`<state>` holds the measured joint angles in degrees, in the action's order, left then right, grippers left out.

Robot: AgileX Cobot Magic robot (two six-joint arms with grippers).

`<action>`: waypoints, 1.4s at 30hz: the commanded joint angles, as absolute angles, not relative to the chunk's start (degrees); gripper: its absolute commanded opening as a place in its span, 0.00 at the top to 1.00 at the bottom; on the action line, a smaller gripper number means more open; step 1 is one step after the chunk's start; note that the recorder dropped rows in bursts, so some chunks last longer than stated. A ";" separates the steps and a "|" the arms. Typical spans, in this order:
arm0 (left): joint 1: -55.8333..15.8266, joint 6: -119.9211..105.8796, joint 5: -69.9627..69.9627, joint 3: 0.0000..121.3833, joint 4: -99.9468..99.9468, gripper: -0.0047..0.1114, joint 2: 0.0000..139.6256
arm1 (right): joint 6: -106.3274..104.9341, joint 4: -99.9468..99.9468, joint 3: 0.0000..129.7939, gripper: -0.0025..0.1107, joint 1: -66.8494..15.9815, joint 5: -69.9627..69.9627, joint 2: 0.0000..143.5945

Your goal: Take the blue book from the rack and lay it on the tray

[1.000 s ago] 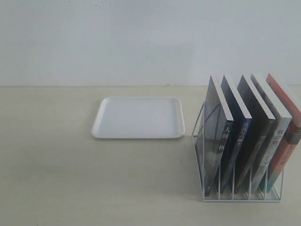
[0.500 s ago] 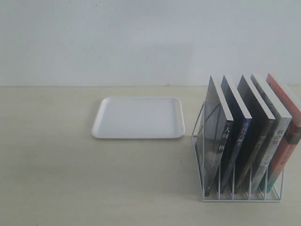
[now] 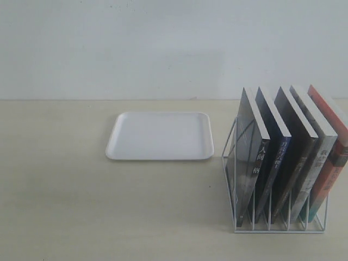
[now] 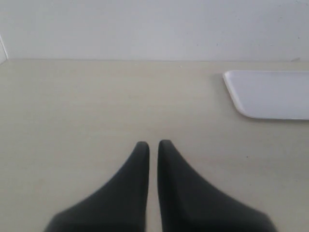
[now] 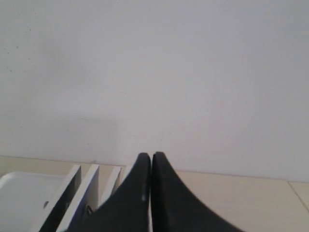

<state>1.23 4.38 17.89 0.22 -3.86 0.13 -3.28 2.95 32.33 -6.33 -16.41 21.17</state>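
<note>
The blue book (image 3: 276,160) stands second from the left in the white wire rack (image 3: 280,226), leaning right with its blue spine toward the camera. The white tray (image 3: 159,136) lies flat to the left of the rack with nothing on it. Neither arm shows in the exterior view. In the left wrist view my left gripper (image 4: 153,144) is shut on nothing above bare table, with the tray (image 4: 270,94) off to one side. In the right wrist view my right gripper (image 5: 151,155) is shut on nothing, above the white page edges of the books (image 5: 87,188); which one is blue I cannot tell there.
Other books share the rack: a grey-black one (image 3: 247,147) at the left end, two dark ones (image 3: 296,152) after the blue book, and a red-orange one (image 3: 333,157) at the right end. A pale wall rises behind the light wooden table (image 3: 81,190).
</note>
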 commanded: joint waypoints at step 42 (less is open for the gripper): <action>0.77 4.26 17.54 0.00 -3.98 0.91 0.00 | 19.41 -17.65 85.79 0.98 -37.35 -69.03 83.27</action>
<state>1.23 4.38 17.89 0.22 -3.86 0.13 14.75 -15.76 83.34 -35.54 -63.87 80.05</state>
